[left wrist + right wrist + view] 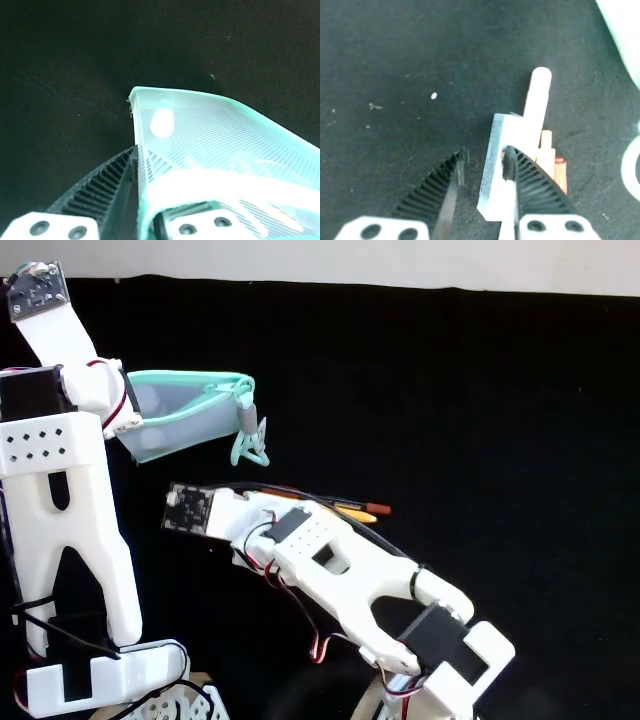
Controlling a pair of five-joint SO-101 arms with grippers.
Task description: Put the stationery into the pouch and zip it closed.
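My left gripper point(144, 172) is shut on one end of the mint-green mesh pouch point(215, 150) and holds it up off the black table. In the high view the pouch point(185, 415) hangs at the back left with its mouth upward and its zipper pull point(250, 438) dangling from the free end. My right gripper point(485, 152) is open, low over a bundle of stationery. A pale thick eraser-like block point(492, 170) has one edge between the fingers. A white pen point(538, 100) and an orange pen point(560, 172) lie beside it. Pen tips point(365, 509) poke out from under the right arm point(310, 545).
The black cloth point(480, 400) covers the whole table, with free room to the right and at the back. A corner of the pouch point(626, 35) shows near the stationery in the right wrist view. The arm bases point(100, 675) stand at the front edge.
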